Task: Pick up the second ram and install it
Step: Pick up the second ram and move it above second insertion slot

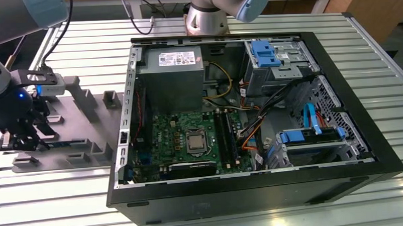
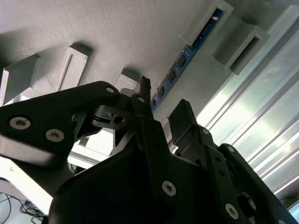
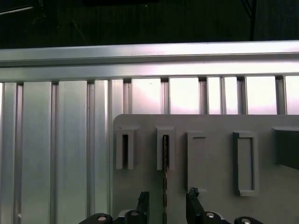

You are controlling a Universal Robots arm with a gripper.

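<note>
The second ram point(image 2: 189, 53) is a thin blue-green stick standing on edge in slotted holders of a grey fixture plate point(image 1: 81, 122). In the exterior view the second ram point(image 1: 63, 144) lies near the plate's front edge. My gripper point(image 1: 23, 142) is low over the plate at the exterior view's left. In both wrist views its black fingers point(image 3: 143, 201) stand on either side of the second ram point(image 3: 165, 172) with a gap to each face. The gripper point(image 3: 167, 201) is open around the stick's near end, as the gripper point(image 2: 163, 109) also shows.
An open black computer case point(image 1: 364, 152) lies on the slatted metal table point(image 1: 50, 198), to the exterior view's right of the plate. Inside it are the green motherboard point(image 1: 172, 139) with long black slots point(image 1: 226, 137), cables and blue drive bays. Several empty holders point(image 3: 245, 161) stand on the plate.
</note>
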